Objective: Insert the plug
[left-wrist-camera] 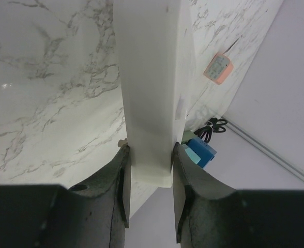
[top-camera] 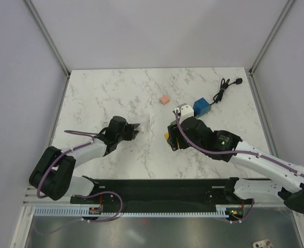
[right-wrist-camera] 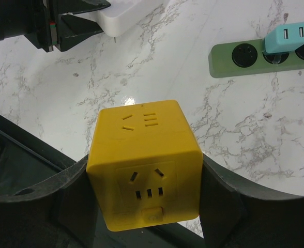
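Observation:
My right gripper is shut on a yellow cube adapter, with socket slots on its top and front faces, held above the marble table. In the top view only a sliver of the cube shows under that gripper. My left gripper is shut on the end of a white plug adapter that reaches away over the table. The top view shows this gripper left of centre. The white adapter's end lies at the top left of the right wrist view.
A green power strip with a teal adapter plugged in lies beyond the yellow cube. A blue cube, a black cable with plug and a small pink cube sit at the back right. A dark rail runs along the table's near edge.

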